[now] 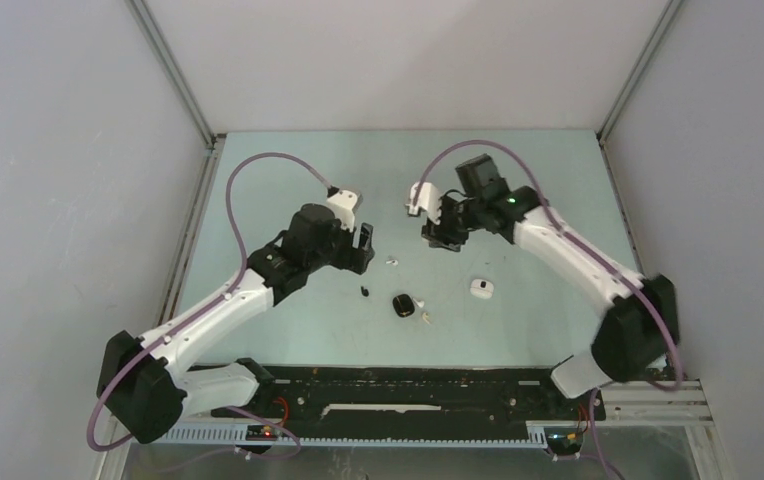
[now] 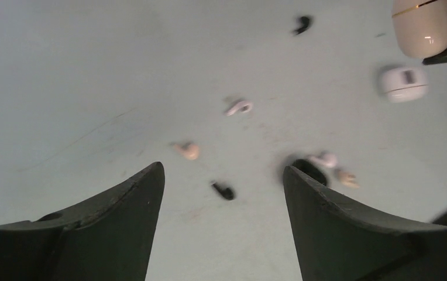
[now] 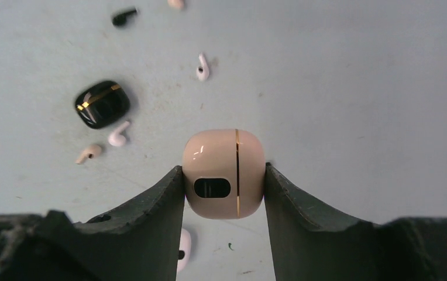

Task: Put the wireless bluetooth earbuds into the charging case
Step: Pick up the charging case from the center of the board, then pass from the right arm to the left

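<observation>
My right gripper point(image 3: 223, 170) is shut on a pale beige charging case point(image 3: 224, 172) with a gold seam, held above the table; its lid looks closed. The wireless bluetooth earbuds lie loose on the table: two white ones point(image 3: 202, 67), two beige ones point(image 3: 88, 153) and two black ones point(image 3: 124, 16). My left gripper point(image 2: 223, 170) hangs open over the table with nothing between its fingers. Below it lie a black earbud point(image 2: 224, 191) and a beige earbud point(image 2: 187, 150). In the top view the left gripper point(image 1: 363, 247) and right gripper point(image 1: 441, 232) face each other mid-table.
A glossy black case point(image 3: 102, 103) with a gold line lies shut near the earbuds, also seen as the black case point(image 1: 403, 304) from above. A small white case point(image 1: 481, 288) sits to its right. Grey walls enclose the table point(image 1: 288, 330) on three sides.
</observation>
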{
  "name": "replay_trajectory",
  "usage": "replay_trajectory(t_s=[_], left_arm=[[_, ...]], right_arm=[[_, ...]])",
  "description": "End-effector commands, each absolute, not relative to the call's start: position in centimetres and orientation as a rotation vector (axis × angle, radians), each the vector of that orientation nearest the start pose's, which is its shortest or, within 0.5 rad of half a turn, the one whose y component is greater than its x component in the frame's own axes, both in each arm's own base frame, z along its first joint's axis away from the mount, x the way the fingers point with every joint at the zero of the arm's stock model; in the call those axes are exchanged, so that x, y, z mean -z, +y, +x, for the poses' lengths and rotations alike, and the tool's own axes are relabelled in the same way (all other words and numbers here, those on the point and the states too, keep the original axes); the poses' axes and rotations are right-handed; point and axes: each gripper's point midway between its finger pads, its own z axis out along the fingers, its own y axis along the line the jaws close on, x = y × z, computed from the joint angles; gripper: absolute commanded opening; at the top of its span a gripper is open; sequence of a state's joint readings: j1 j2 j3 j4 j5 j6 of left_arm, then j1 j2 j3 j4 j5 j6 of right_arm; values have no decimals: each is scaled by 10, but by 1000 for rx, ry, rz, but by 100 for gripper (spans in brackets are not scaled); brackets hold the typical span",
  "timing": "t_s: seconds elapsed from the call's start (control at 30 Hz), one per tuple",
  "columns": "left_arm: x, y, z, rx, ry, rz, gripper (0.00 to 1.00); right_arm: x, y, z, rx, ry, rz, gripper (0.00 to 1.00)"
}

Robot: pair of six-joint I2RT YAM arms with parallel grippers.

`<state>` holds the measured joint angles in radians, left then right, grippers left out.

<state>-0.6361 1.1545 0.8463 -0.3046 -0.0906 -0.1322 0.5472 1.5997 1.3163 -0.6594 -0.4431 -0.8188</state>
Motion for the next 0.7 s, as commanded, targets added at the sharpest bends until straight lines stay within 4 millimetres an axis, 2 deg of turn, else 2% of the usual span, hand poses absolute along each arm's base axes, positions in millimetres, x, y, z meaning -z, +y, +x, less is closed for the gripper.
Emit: replay_trajectory(t_s=[0.0, 0.13, 0.23, 0.3, 0.47, 0.67], left_arm=[[-227, -258, 268, 842, 1990, 422, 80], [-264, -290, 249, 1181, 1836, 414, 79], [-280, -305, 232, 1425, 1758, 413, 76], [-285, -311, 229, 1524, 1747, 382, 73], [-266, -324, 239, 1567, 1845, 342, 65], [-242, -333, 241, 1622, 1945, 313, 60]], right_arm=[[-199, 251, 287, -546, 1704, -1517, 27], [-199, 244, 270, -549, 1660, -1482, 28], [-195, 238, 269, -504, 1655, -1486, 28], [-196, 238, 267, -504, 1649, -1492, 28], [-194, 246, 255, -553, 1633, -1536, 29], [-196, 250, 256, -551, 1631, -1534, 29]])
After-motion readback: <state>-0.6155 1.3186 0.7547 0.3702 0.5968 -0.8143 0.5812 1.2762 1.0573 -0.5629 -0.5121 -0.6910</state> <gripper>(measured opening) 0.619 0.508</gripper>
